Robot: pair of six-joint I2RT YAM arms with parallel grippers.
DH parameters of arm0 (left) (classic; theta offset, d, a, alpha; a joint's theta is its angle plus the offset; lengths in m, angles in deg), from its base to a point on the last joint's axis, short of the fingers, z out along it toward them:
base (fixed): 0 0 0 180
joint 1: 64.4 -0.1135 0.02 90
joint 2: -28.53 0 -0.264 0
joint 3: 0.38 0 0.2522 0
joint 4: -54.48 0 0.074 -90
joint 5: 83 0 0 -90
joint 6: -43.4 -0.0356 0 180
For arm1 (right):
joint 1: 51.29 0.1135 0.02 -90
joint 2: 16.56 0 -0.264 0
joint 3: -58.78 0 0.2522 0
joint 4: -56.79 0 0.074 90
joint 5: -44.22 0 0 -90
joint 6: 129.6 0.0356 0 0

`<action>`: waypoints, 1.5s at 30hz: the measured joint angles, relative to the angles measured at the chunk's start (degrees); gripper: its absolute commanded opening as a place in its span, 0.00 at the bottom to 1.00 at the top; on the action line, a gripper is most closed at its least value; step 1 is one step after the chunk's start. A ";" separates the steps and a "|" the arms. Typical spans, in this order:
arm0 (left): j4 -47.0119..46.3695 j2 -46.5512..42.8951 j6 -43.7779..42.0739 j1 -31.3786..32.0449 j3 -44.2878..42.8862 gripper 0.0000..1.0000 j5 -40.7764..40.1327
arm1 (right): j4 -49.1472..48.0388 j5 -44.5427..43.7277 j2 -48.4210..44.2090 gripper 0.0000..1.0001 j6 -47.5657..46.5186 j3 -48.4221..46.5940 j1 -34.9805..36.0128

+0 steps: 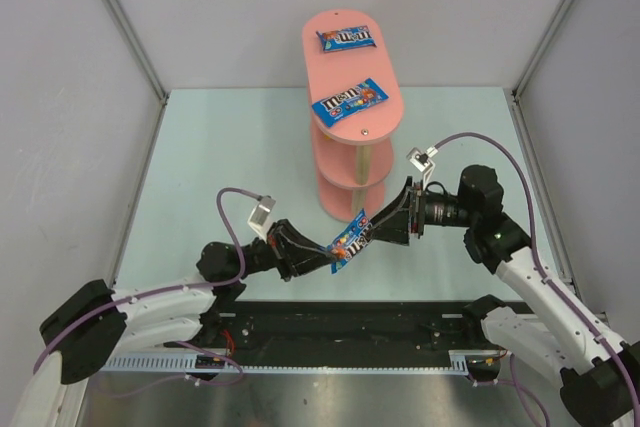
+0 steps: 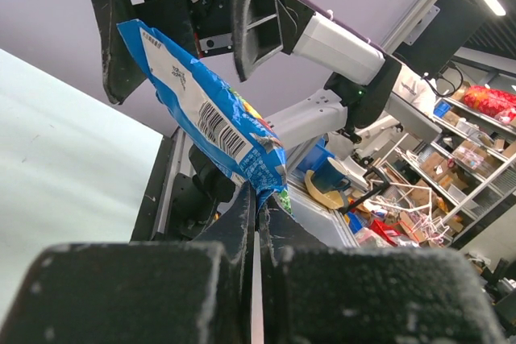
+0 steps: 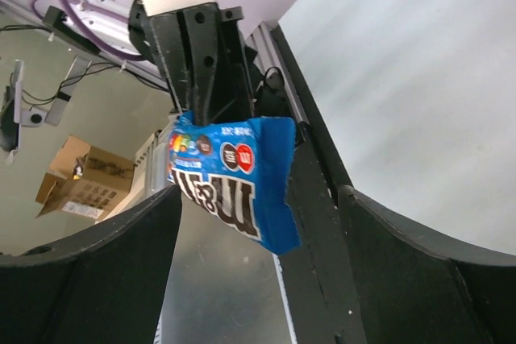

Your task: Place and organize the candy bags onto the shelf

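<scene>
My left gripper (image 1: 335,252) is shut on one end of a blue candy bag (image 1: 352,235) and holds it in the air in front of the pink shelf (image 1: 345,72). In the left wrist view the fingertips (image 2: 260,191) pinch the bag (image 2: 201,110) by its lower edge. My right gripper (image 1: 385,227) stands open around the bag's other end. The bag (image 3: 234,183) hangs between its spread fingers (image 3: 258,199), touching neither. Two more blue candy bags (image 1: 345,39) (image 1: 349,101) lie flat on the shelf's top board.
The shelf stands at the middle back of the pale green table (image 1: 220,167), its lower tiers (image 1: 350,185) partly showing under the top board. Grey walls and metal frame posts (image 1: 125,22) close the back and sides. A black rail (image 1: 340,332) runs along the near edge.
</scene>
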 measured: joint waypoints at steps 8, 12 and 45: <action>-0.70 2.38 0.04 -0.07 -0.37 0.00 0.83 | -6.21 0.83 2.03 0.80 2.99 0.04 3.72; -0.76 3.78 0.07 -0.07 -0.68 0.01 0.92 | -7.50 0.61 2.97 0.77 3.39 0.20 5.79; 7.39 -6.21 -3.41 -3.13 2.16 1.00 -4.79 | -8.00 -0.33 3.56 0.00 3.19 0.46 2.05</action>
